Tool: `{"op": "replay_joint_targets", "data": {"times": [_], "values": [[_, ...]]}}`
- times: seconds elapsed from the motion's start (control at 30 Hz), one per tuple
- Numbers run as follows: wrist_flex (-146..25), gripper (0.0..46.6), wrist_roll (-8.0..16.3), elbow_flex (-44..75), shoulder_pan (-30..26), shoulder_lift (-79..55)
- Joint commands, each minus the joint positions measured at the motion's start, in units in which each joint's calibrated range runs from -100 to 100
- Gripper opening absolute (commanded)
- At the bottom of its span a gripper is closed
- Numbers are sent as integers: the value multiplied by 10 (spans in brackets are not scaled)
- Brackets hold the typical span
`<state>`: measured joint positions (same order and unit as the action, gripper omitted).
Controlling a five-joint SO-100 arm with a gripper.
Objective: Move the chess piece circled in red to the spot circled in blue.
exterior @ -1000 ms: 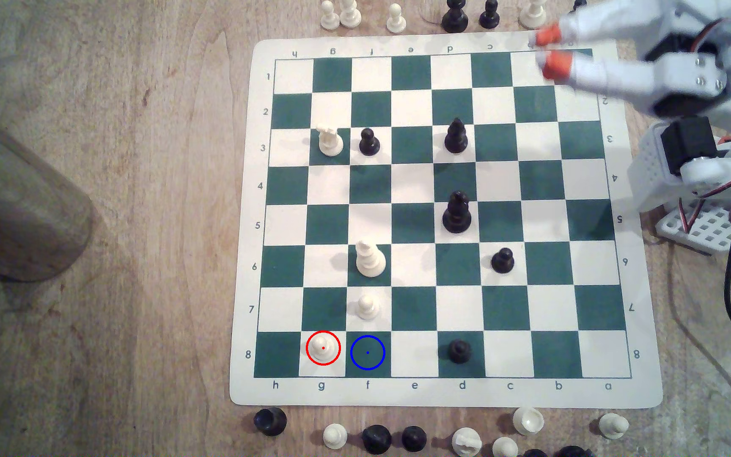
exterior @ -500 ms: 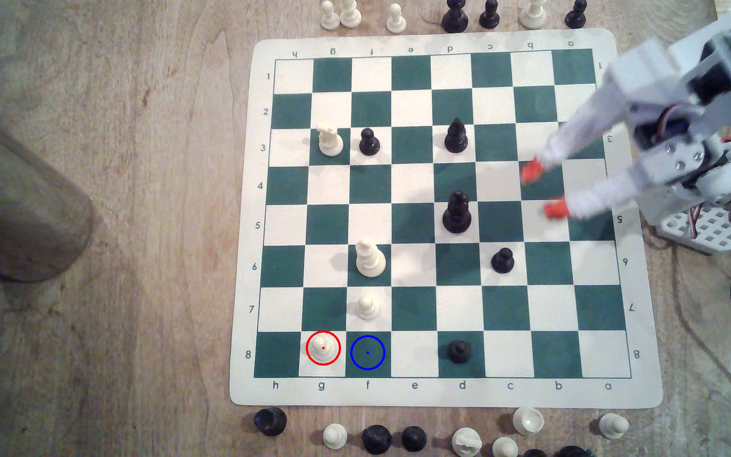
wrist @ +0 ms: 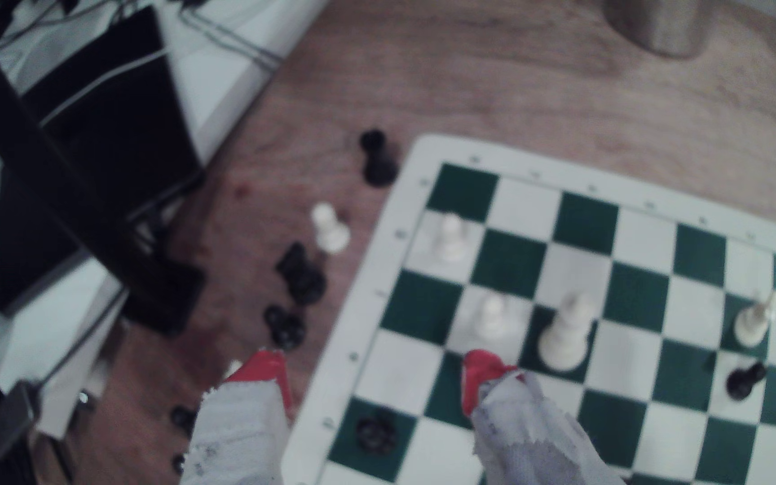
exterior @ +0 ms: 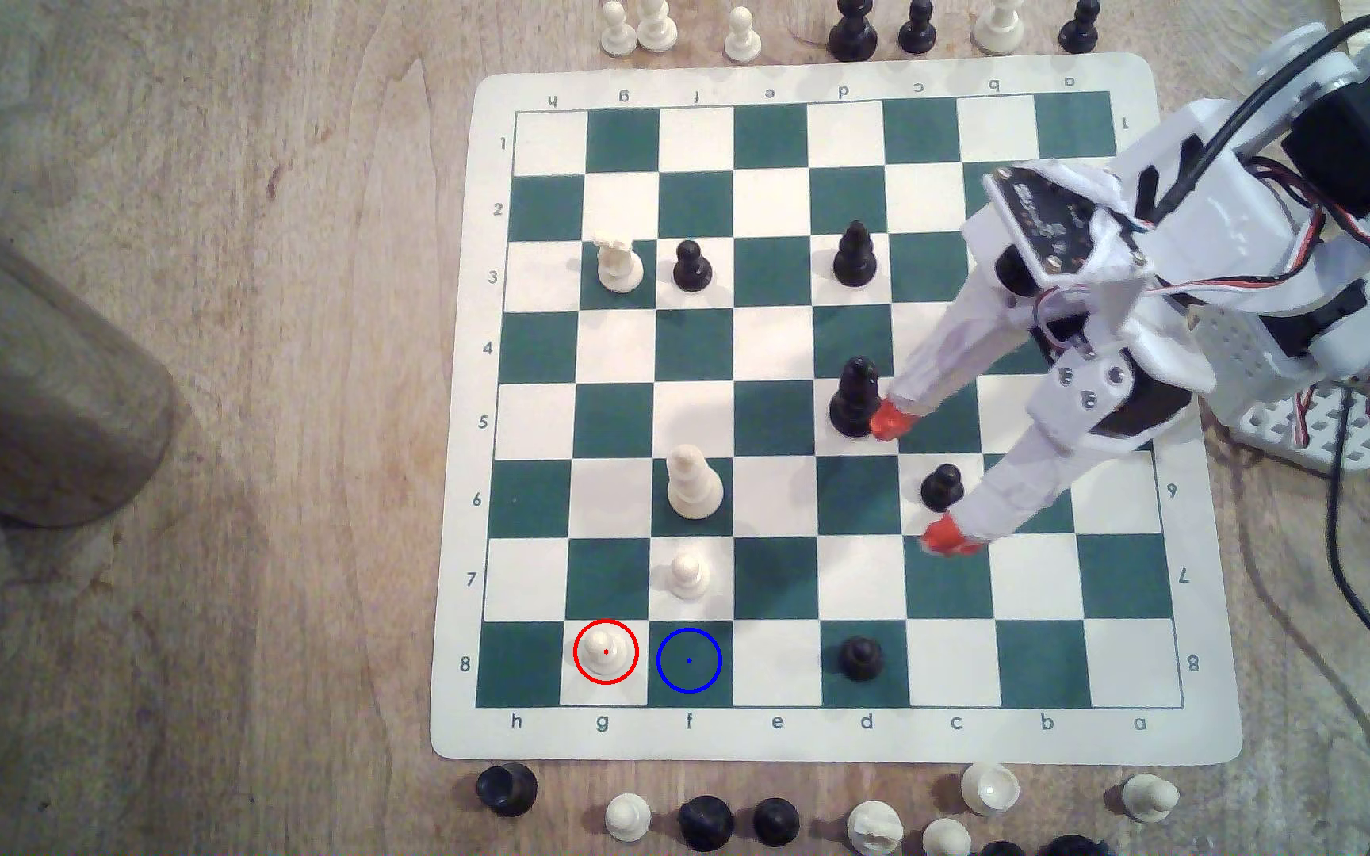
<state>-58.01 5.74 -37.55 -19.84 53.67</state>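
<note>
The chess piece circled in red (exterior: 606, 650) is a small cream pawn standing on a cream square of row 8, near the lower left corner of the board (exterior: 830, 737) in the exterior view. In the wrist view the same pawn (wrist: 450, 235) is blurred. The spot circled in blue (exterior: 688, 660) is the bare dark green square just to the pawn's right in the exterior view. My gripper (exterior: 919, 479) hangs open over the board's right half, far from the pawn. Its red fingertips (exterior: 892, 421) straddle a black pawn (exterior: 942, 486) in that view.
A cream pawn (exterior: 688, 574) and a taller cream piece (exterior: 693, 487) stand above the blue spot in the exterior view. A tall black piece (exterior: 855, 399) is beside one fingertip. Spare pieces (exterior: 705, 821) line the table below the board. A metal cylinder (exterior: 31, 370) lies at the left.
The gripper swung from the board's top right corner down and left to rows 5 and 6 in the exterior view, and its fingers spread wider. No piece moved.
</note>
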Motion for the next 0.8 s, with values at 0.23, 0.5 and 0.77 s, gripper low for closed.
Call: {"op": "replay_joint_targets", "data": {"times": [0.23, 0.5, 0.77], "values": [[0, 189, 10, 294, 3, -288], [-15, 186, 33, 403, 6, -438], [46, 193, 30, 407, 21, -521]]}}
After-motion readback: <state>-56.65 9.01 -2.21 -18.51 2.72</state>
